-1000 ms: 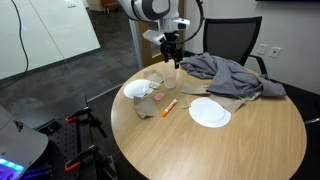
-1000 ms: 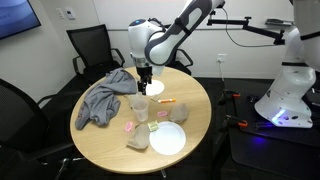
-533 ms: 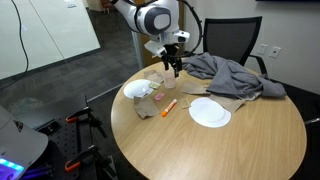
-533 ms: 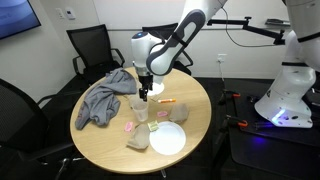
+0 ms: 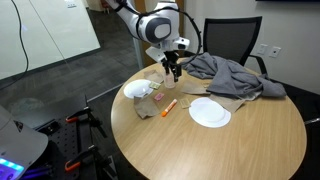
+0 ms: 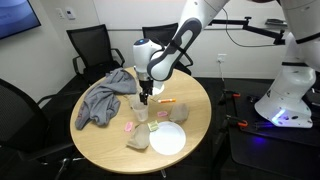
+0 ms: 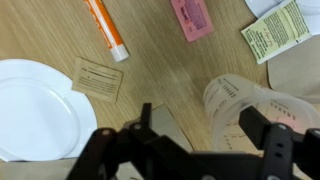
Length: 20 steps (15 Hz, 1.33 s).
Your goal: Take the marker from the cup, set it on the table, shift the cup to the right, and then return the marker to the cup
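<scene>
Seen from the wrist view, the claw is found with its jaws standing wide apart, and nothing is clamped between them. One dark finger is shown over the edge of a brown napkin, while the opposite finger is shown over the cup's open mouth. The cup is clear, stands upright on the surface, and sits off-centre below the gap, partly under that second finger. Whether the finger touches the cup wall cannot be told.

The marker is found outside the cup, lying flat on the surface near the top of the wrist view, with its orange body and a white end visible. A tan paper packet is seen just below it, a pink packet to its side, and a green-and-white packet near the corner.

In both exterior views the claw is shown lowered at the cup. The marker is seen on the surface, near the cup but apart from it. A white plate lies beside the marker, and a second plate lies on its other side. A grey cloth is heaped at the table's edge, in front of a black chair.
</scene>
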Motion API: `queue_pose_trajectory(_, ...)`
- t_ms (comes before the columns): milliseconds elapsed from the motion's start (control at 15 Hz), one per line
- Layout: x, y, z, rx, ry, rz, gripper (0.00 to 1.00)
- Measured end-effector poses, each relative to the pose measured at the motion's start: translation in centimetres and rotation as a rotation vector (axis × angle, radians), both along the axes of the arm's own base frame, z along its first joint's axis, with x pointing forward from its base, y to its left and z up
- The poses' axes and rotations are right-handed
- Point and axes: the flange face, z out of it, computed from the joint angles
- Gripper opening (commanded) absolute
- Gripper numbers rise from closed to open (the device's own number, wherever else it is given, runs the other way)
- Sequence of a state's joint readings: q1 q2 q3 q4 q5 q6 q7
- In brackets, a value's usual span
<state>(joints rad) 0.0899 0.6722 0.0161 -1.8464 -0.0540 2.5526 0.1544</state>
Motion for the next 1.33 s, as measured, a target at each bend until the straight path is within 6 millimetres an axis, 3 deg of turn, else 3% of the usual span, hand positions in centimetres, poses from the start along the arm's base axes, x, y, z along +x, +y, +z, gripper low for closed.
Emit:
queue_pose_trajectory(467,0.8,0.4,0.0,0.004,-0.012,0.018,0.05)
queue_pose_trajectory(533,0.9,0.5,0.0,0.006,-0.014,0.019,0.01)
queue_pose_trajectory(1133,2.3,1.6,1.3,0.020,-0.050,0.031,0.01)
queue_pose_trajectory(1333,2.6,1.4,2.9,0.022,-0.071,0.026,0.01)
